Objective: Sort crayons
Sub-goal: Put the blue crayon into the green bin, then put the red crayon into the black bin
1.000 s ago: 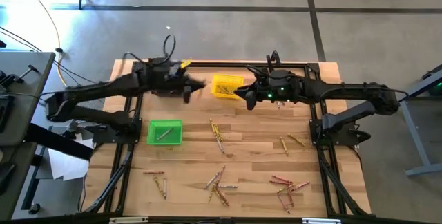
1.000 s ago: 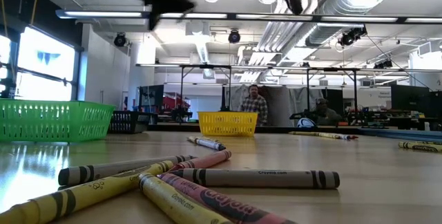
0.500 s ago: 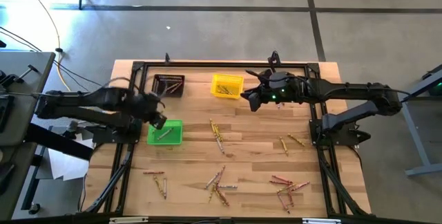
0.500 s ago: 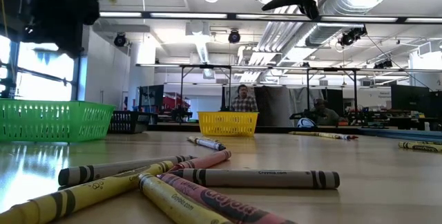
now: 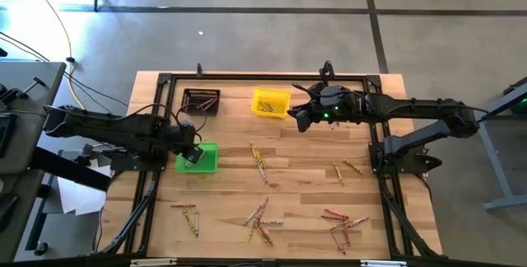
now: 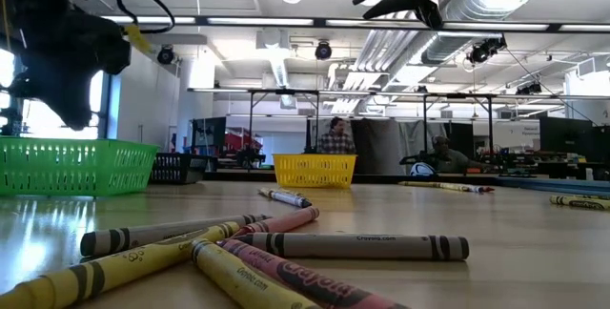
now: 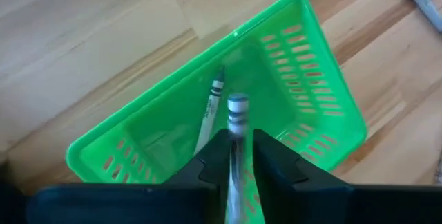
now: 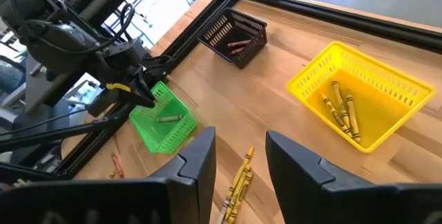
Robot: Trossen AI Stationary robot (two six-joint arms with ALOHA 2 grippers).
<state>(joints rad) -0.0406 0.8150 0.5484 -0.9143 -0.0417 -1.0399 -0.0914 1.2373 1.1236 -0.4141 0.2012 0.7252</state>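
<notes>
The left gripper point(image 7: 235, 156) hangs over the green bin point(image 7: 314, 92), fingers letting go of a greenish-grey crayon point(image 7: 237, 117). Another crayon point(image 7: 209, 106) lies inside the bin. The right gripper point(image 8: 238, 156), fingers apart, waits beside the yellow bin point(image 8: 376, 86).

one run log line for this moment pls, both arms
left gripper: over green bin, greenish-grey crayon between fingers | bin: one crayon inside | right gripper: open, empty, waiting near yellow bin

bins: green point(image 5: 198, 158) | black point(image 5: 201, 101) | yellow point(image 5: 270, 102) | wooden table point(image 5: 296, 186)
</notes>
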